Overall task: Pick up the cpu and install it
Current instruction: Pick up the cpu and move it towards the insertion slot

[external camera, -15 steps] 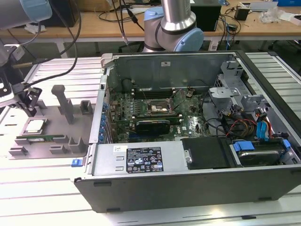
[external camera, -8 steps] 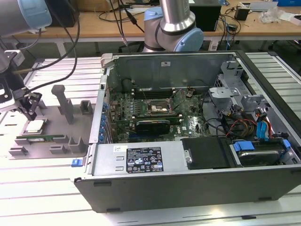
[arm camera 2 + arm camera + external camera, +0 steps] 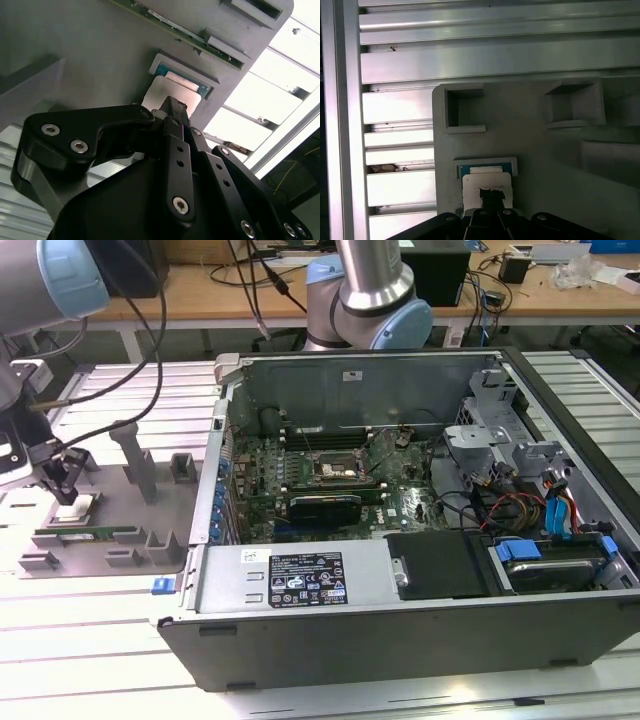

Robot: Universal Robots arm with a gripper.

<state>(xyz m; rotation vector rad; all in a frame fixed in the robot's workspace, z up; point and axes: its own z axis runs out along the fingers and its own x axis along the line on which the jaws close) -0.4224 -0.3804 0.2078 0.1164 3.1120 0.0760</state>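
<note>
- Exterior view: the gripper (image 3: 62, 490) hangs over the grey fixture plate (image 3: 110, 490), right above the cpu (image 3: 78, 508), which sits near the plate's edge on the exterior view's left.
- A green memory stick (image 3: 90, 533) lies on the plate just beside the cpu. Off the plate, toward the exterior view's right, the open computer case (image 3: 400, 640) shows its socket frame (image 3: 335, 468) uncovered. This is the view that takes in the case.
- Second wrist view: up close, the gripper (image 3: 172, 106) points at the cpu (image 3: 159, 95), silver top up, in a shallow pocket of the plate (image 3: 90, 50). The memory stick (image 3: 200, 37) runs along beyond it.
- First wrist view: the gripper (image 3: 490, 196) covers the near part of the cpu (image 3: 487, 181). The plate (image 3: 530, 145) lies on a slatted metal table (image 3: 470, 65).
- The gripper is shut, not clamped on the cpu.
</note>
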